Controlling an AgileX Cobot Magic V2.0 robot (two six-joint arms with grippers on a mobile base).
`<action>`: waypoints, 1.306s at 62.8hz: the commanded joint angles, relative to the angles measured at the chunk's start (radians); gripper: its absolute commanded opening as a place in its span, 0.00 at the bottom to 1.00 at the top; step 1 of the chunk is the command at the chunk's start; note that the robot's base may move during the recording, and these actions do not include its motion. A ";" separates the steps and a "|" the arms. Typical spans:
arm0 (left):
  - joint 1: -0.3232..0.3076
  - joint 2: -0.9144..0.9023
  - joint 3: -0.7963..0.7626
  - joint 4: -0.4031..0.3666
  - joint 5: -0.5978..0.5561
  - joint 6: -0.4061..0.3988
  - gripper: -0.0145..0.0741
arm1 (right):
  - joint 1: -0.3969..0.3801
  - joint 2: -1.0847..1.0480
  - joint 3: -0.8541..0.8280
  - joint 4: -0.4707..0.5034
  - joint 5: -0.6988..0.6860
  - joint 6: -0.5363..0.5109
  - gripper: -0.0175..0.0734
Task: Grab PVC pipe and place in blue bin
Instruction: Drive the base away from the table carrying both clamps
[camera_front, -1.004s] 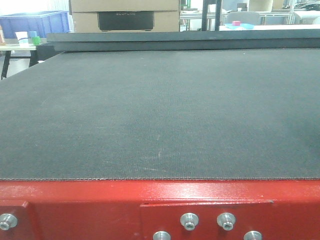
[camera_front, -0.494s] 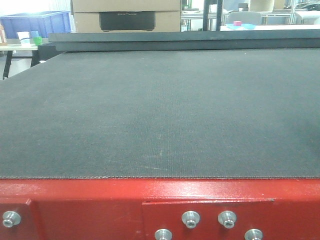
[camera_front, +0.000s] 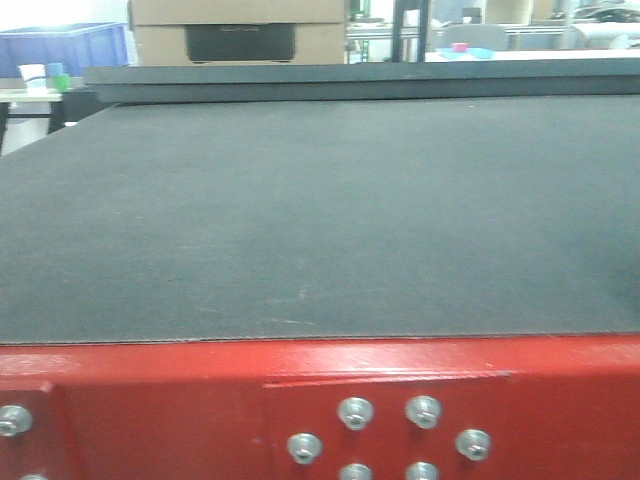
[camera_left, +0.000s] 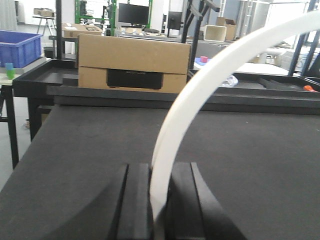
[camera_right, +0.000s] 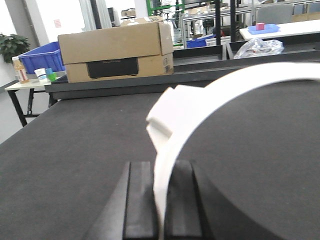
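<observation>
A white curved PVC pipe (camera_left: 200, 80) rises from between the fingers of my left gripper (camera_left: 159, 170), which is shut on it, and arcs up to the right. In the right wrist view my right gripper (camera_right: 161, 167) is shut on a white pipe (camera_right: 225, 92) with a stepped end, bending away to the right. I cannot tell whether both hold one piece. Both grippers hover over the dark table mat (camera_left: 75, 150). A blue bin (camera_front: 60, 45) stands beyond the table's far left corner, also showing as the blue bin (camera_left: 17, 47) and blue bin (camera_right: 42, 57). The front view shows neither gripper nor pipe.
A cardboard box (camera_left: 132, 62) sits on a raised black ledge (camera_front: 360, 78) along the table's far edge. A red metal frame with bolts (camera_front: 150, 400) borders the near edge. A small side table with cups (camera_right: 42, 75) stands by the bin. Shelving and workbenches fill the background.
The front view has shifted: the red frame edge sits higher in the picture and the cardboard box has slid slightly left. No pipe or gripper shows in that view at any time.
</observation>
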 joint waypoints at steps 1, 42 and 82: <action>0.003 -0.005 -0.003 -0.007 -0.021 -0.005 0.04 | 0.000 -0.006 0.003 -0.013 -0.016 -0.004 0.01; 0.003 -0.005 -0.003 -0.007 -0.021 -0.005 0.04 | 0.000 -0.006 0.003 -0.013 -0.016 -0.004 0.01; 0.003 -0.005 -0.003 -0.007 -0.021 -0.005 0.04 | 0.000 -0.006 0.003 -0.013 -0.016 -0.004 0.01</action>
